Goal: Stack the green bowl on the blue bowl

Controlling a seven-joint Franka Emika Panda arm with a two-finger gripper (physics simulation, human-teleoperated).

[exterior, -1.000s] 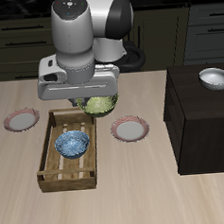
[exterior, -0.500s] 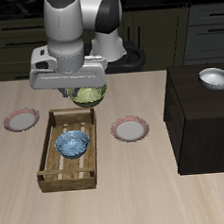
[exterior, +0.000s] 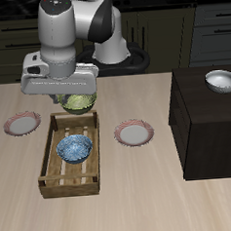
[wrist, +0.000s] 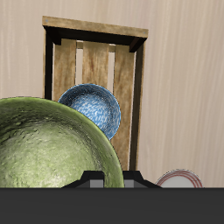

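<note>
Since the earlier frames the gripper (exterior: 75,94), jaws clenched on the green bowl (exterior: 78,102), had carried it sideways to hang above the far end of the wooden crate (exterior: 50,181). The blue bowl (exterior: 75,148) sat mid-crate, slats bare around it, speckled white inside; the green bowl's interior was mottled. Counted: two pink-rimmed plates (exterior: 134,134), one white bowl (exterior: 221,80).

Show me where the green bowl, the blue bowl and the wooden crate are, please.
green bowl (wrist: 48,144), wrist view, on its mottled inside.
blue bowl (exterior: 75,148), exterior view, on its speckled inside.
wooden crate (exterior: 49,154), exterior view, on a long side wall.
</note>
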